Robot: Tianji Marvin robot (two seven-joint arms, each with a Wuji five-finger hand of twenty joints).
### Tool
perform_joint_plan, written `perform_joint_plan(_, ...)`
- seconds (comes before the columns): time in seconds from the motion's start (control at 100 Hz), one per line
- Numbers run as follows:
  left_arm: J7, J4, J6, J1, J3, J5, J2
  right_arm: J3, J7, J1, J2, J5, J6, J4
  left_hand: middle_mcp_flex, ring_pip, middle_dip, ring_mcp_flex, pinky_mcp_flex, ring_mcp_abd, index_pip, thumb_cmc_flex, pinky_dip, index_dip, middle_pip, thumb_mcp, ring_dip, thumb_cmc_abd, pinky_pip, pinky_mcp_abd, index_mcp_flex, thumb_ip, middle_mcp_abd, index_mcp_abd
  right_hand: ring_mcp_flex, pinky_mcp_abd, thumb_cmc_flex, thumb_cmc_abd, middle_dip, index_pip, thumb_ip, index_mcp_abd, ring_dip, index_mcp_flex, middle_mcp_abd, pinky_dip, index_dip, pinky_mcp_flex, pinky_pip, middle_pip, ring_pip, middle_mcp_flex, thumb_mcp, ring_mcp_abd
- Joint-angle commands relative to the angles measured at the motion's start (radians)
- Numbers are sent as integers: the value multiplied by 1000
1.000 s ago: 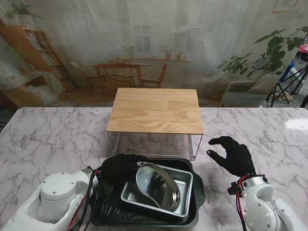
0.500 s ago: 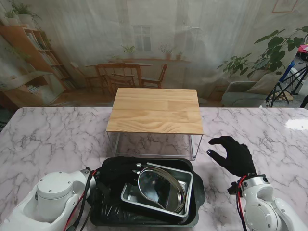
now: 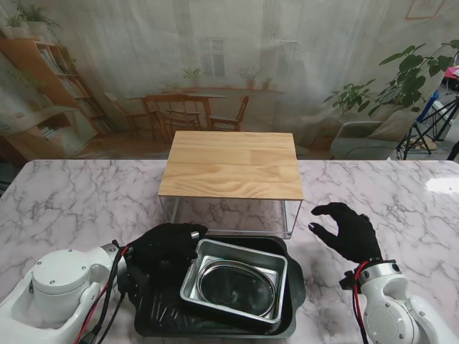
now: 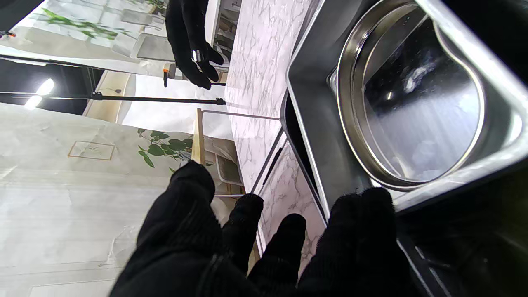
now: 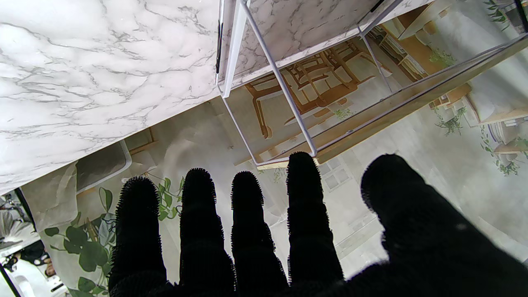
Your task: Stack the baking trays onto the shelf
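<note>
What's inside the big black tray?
A silver tray sits in the black tray, and an oval dish lies flat inside that. The left robot hand covers one corner. Whatever is under the silver tray is hidden.

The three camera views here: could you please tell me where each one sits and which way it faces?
Stand view: above the shoulders, looking down at the shelf, nested trays, both arms.
Left wrist view: along the left hand toward the silver tray.
Right wrist view: along the right hand toward the shelf.
All three show the shelf.
</note>
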Motion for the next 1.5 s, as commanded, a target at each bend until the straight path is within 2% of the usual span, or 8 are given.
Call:
perform_joint_plan(0.0, -23, -18, -14, 4, -8, -7, 5, -1, 1, -3, -2, 1, 1, 4, -18, -23, -13, -23, -6, 3, -12, -30, -16, 9, -10, -21, -15, -4, -20, 0, -31, -2, -25, -33, -24, -26, 6, 35, -4, -5, 27, -15, -15, -29, -2, 18, 14, -17, -16, 14, -48, -32, -19, -19)
perform_joint_plan(0.15, -14, -39, -38, 17, -30, -12, 2, -1, -1, -3, -2, 2, 1, 4, 11, -19, 5, -24, -23, -22, -5, -25, -21, 13, 7, -17, -13, 7, -33, -5, -22, -2, -25, -29, -25, -25, 6, 34, -4, -5, 27, -15, -15, -28, -1, 19, 14, -17, -16, 14, -48, -32, -20, -18)
perform_joint_plan(0.39, 86, -99, -104, 60, -78, -33, -21, 0, -5, -4, -3, 6, -2, 3, 101, -16, 84, -17, -76, -49, 41, -21, -7, 47, 37, -21, 26, 69, -9, -8, 69, -5, -19, -8, -25, -27, 2, 32, -4, -6, 28, -14, -15, -30, -1, 20, 13, -15, -15, 14, -48, -33, -20, -18)
perform_joint_plan(0.6, 154, -128, -255, 109, -147, -31, -35, 1, -10, -7, -4, 9, -3, 1, 148, -6, 111, 5, -77, -55, 62, -24, 5, 66, 52, -21, 43, 85, 9, -19, 111, -5, -20, -3, -26, -27, -4, 30, -4, -8, 28, -13, -15, -31, 0, 21, 13, -15, -13, 13, -47, -33, -21, -18)
perform_joint_plan(0.77, 210, -103, -401, 136, -204, -19, -46, 2, -15, -10, -5, 9, -4, -2, 167, -4, 123, 21, -76, -67, 70, -29, 7, 77, 54, -23, 48, 84, 11, -17, 123, -7, -29, -9, -27, -27, -6, 28, -4, -8, 29, -12, -15, -30, 1, 21, 12, -15, -12, 14, -47, -32, -21, -16)
perform_joint_plan(1.06, 297, -11, -533, 143, -274, 13, -64, -1, -20, -11, -6, 2, 5, -5, 176, -11, 128, 35, -79, -78, 74, -36, -1, 86, 50, -24, 49, 78, -7, -19, 129, -11, -37, -15, -26, -29, -8, 27, -4, -9, 29, -11, -14, -31, -1, 22, 12, -15, -10, 14, -46, -32, -20, -16)
perform_joint_plan(1.36, 392, 112, -569, 107, -293, 86, -83, -11, -16, -6, -5, 0, 20, -5, 179, -13, 130, 45, -69, -76, 74, -40, -2, 91, 50, -23, 53, 78, -12, -16, 126, -13, -39, -18, -26, -29, -9, 26, -4, -9, 29, -10, -14, -32, 0, 23, 12, -16, -9, 14, -45, -33, -20, -17)
perform_joint_plan(1.49, 401, 162, -528, 83, -290, 118, -85, -15, -16, -3, -5, 1, 24, -3, 187, 25, 133, 76, -36, -57, 70, -40, 58, 90, 52, -23, 86, 83, 81, -18, 128, -14, -29, -11, -26, -30, -12, 26, -3, -9, 29, -10, -14, -33, 0, 23, 12, -16, -8, 15, -44, -32, -21, -16)
